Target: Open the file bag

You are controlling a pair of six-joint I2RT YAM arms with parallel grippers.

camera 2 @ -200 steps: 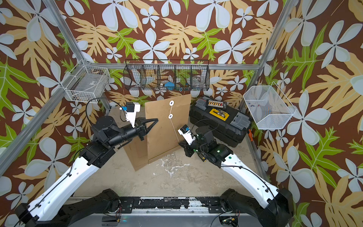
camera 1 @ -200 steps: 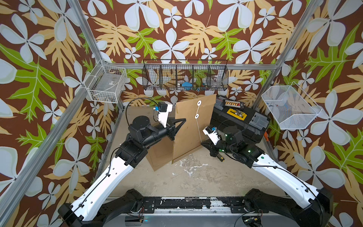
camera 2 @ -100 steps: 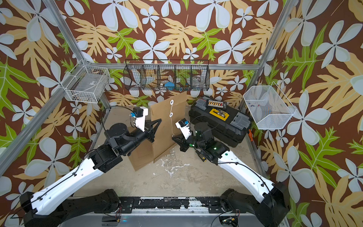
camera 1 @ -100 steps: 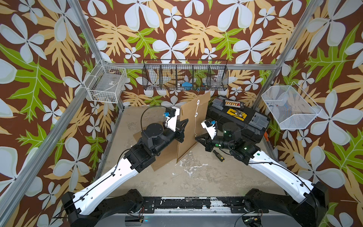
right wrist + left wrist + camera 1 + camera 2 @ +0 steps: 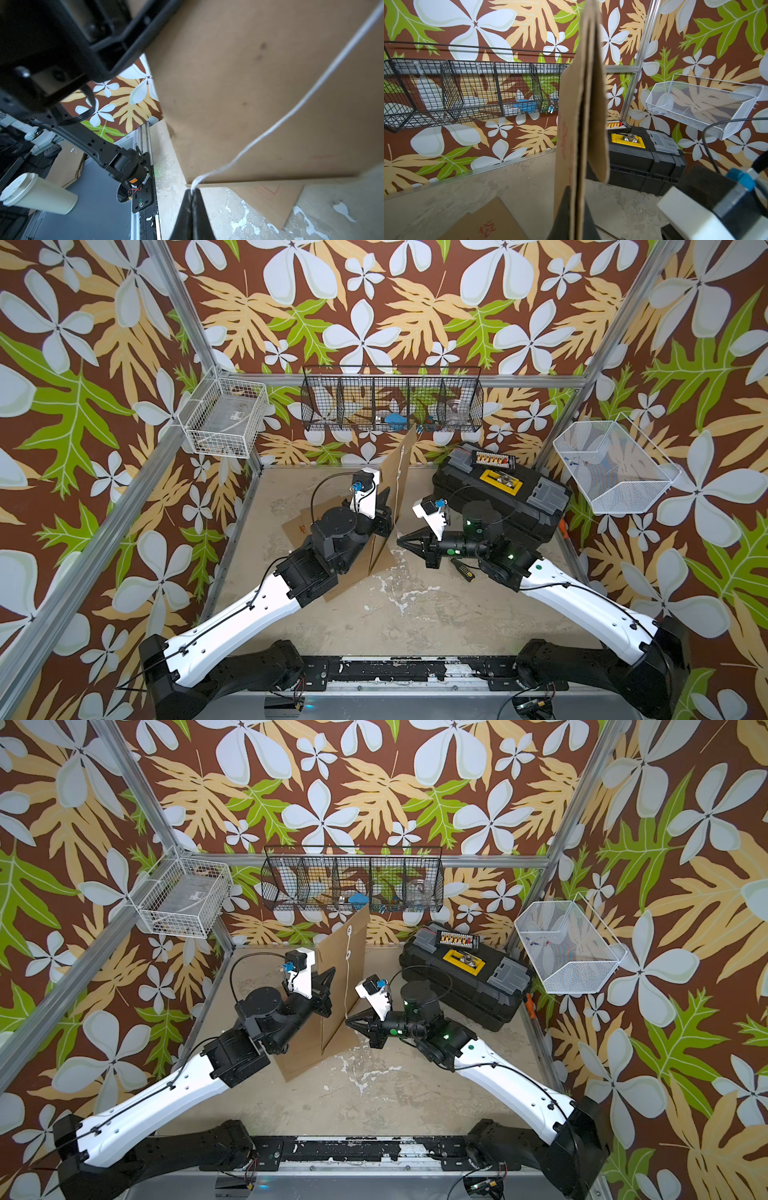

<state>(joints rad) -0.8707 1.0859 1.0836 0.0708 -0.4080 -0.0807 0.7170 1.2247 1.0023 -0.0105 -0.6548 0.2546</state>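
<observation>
The file bag (image 5: 338, 986), a brown kraft envelope, stands upright over the table, nearly edge-on in a top view (image 5: 395, 485). My left gripper (image 5: 328, 979) is shut on its edge; in the left wrist view the bag (image 5: 581, 116) rises between the black fingers (image 5: 562, 214), its flap (image 5: 599, 128) slightly off the body. A white string (image 5: 347, 977) runs from the bag's button down to my right gripper (image 5: 348, 1020), which is shut on the string's end (image 5: 196, 182). The right gripper's tips (image 5: 192, 190) sit just below the bag's lower edge.
A second brown envelope (image 5: 309, 526) lies flat under the left arm. A black toolbox (image 5: 498, 497) stands at the back right, with a small tool (image 5: 463, 571) in front of it. A black wire basket (image 5: 390, 400) and white baskets (image 5: 224, 418) (image 5: 611, 466) hang on the walls.
The left arm has swung the bag from facing the camera to nearly edge-on and moved toward the middle. The right gripper has travelled leftward with the string, now drawn out along the bag.
</observation>
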